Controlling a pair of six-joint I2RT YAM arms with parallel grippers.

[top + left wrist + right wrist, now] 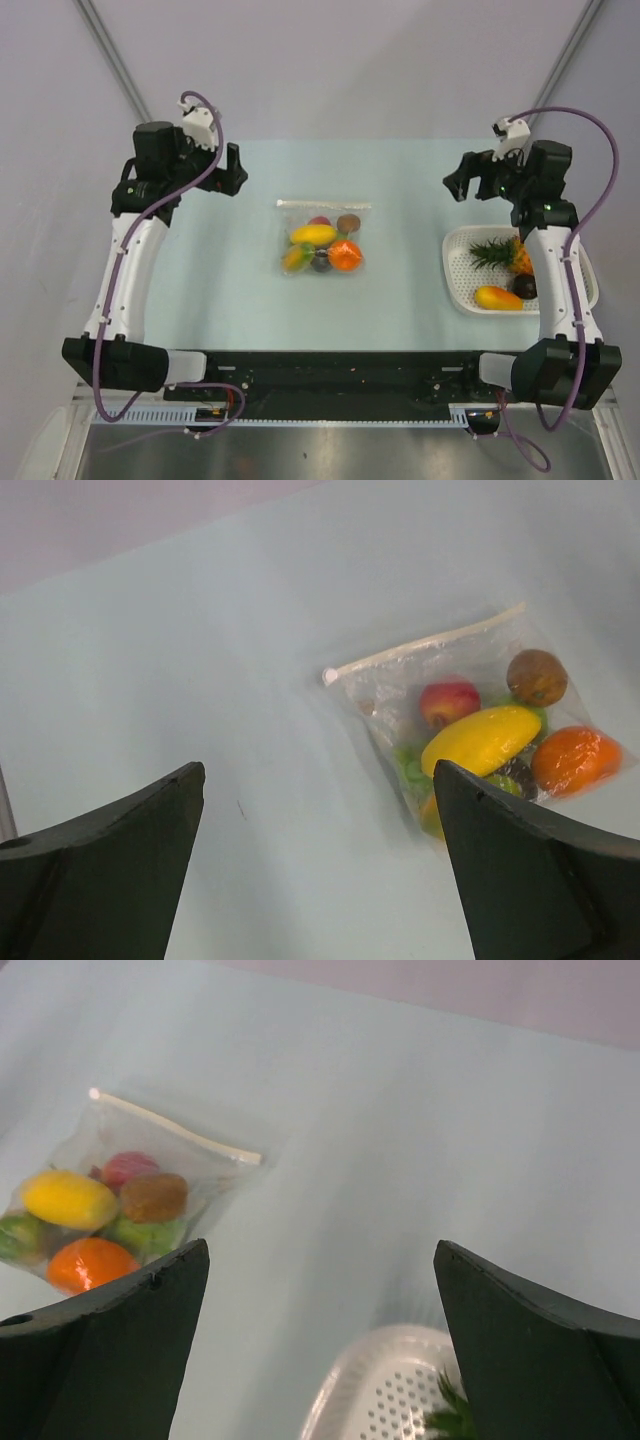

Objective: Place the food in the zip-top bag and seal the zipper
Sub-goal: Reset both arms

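Pale blue-green table (400,300), plain grey walls (330,70) behind. The zip-top bag (322,238) lies flat near the table centre. The zipper (322,204) is a straight whitish strip along the bag's far edge; cannot tell if it is pressed fully shut.

Food inside the bag:
- yellow mango (314,235) in the middle
- orange (345,256) at the near right
- brown piece (348,222) at the far right
- red piece (320,221) just beside the zipper
- green grapes (148,1233) under the brown piece
- purple piece (321,263) at the near edge

All pieces are bunched together and touching.

A white slotted basket (455,275) sits on the right side of the table, well apart from the bag and partly covered by the right arm (560,290). It holds a pineapple (497,252), a second mango (498,298) and a dark piece (524,287).

The left gripper (232,168) hangs above the table's far left, well apart from the bag. Its fingers are spread wide with nothing between them. The right gripper (458,185) is at the far right, above the table just beyond the basket's far edge. It is also spread wide and holds nothing. Both wrist views show table between the fingers, the right one also the basket's corner, with the bag off to one side.
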